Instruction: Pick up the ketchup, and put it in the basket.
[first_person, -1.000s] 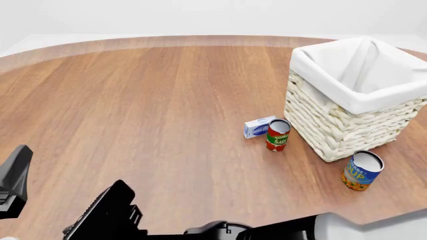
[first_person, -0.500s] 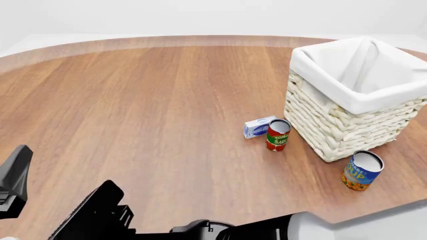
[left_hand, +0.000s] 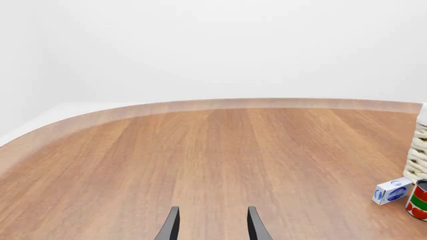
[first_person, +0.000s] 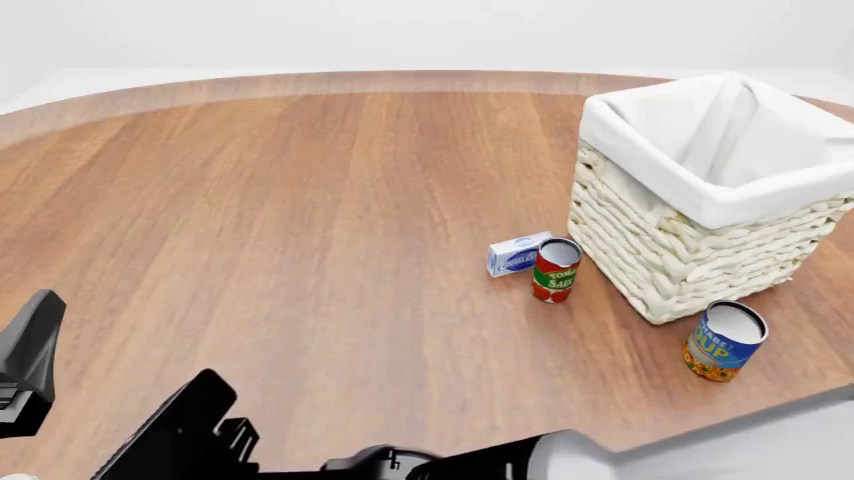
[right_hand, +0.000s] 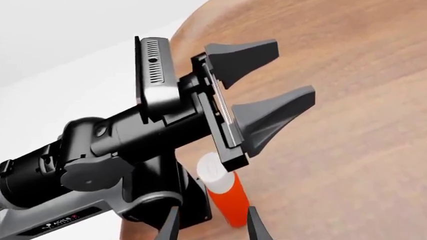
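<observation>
A: Where is the ketchup (right_hand: 223, 192), and how does it look?
B: Only the right wrist view shows it: red-orange body, white cap, partly behind the left gripper (right_hand: 267, 80), whose jaws stand apart and empty.

A: Right gripper (right_hand: 210, 225)?
B: Fingers parted around nothing, tips near the bottle without touching.

A: Legible labels?
B: In the front view, "TOMATO SAUCE" on the red-and-green can (first_person: 555, 269), beside a small blue-white box (first_person: 517, 254), just left of the wicker basket (first_person: 701, 255). The blue-yellow can (first_person: 725, 340) reads "SOUP", partly legible.
</observation>
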